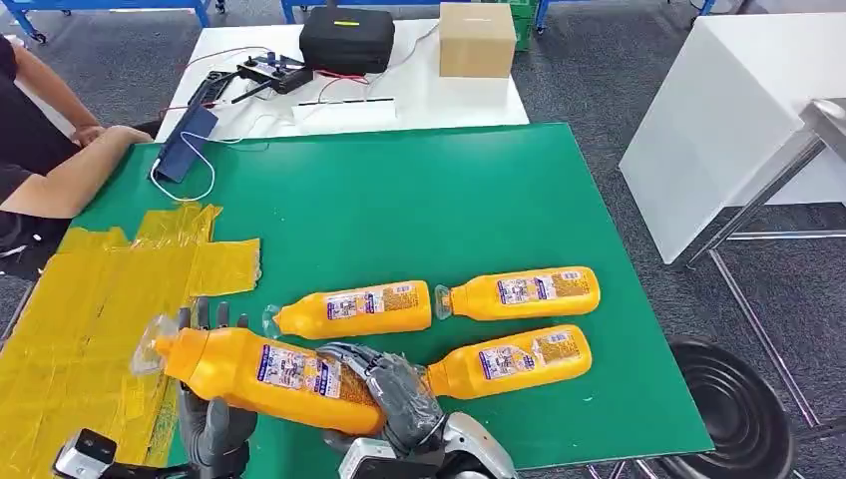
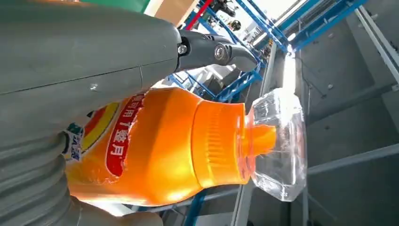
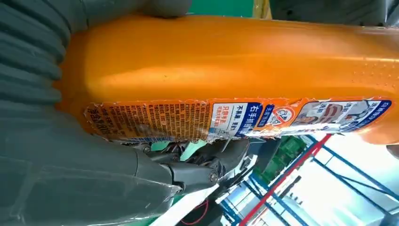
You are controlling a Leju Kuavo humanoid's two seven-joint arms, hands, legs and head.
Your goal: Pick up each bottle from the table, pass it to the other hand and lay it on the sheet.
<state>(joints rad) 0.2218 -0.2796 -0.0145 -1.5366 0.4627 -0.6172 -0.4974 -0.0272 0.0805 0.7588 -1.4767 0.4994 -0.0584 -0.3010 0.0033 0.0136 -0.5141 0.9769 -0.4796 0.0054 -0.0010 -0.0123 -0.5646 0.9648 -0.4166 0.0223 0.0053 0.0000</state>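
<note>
Bottle (image 1: 261, 371), orange with clear cap, is in mid-air over the near edge of the green table (image 1: 399, 210), held at both ends: right hand (image 1: 389, 387) grips the base end, left hand (image 1: 214, 419) sits under and around the neck end, fingers straight and spread behind it, so only the right hand is closed on it; looks like the handover moment. Cap points toward the yellow sheet (image 1: 90, 299), which lies just beside it on the left of the table. Three other bottles (image 1: 354, 309) (image 1: 524, 292) (image 1: 509, 361) lie flat on the table, near each other, not yet moved. Risk: if the right hand lets go before the left grip is firm, the smooth body could slip or tip cap-down; the left wrist view shows contact close to the shoulder, off balance for a long bottle. The torn label edge may snag. Label has Chinese text, blue-white-red panels, a prohibition icon; brand not readable. A person's arm (image 1: 60, 170) rests at the far left table edge.
</note>
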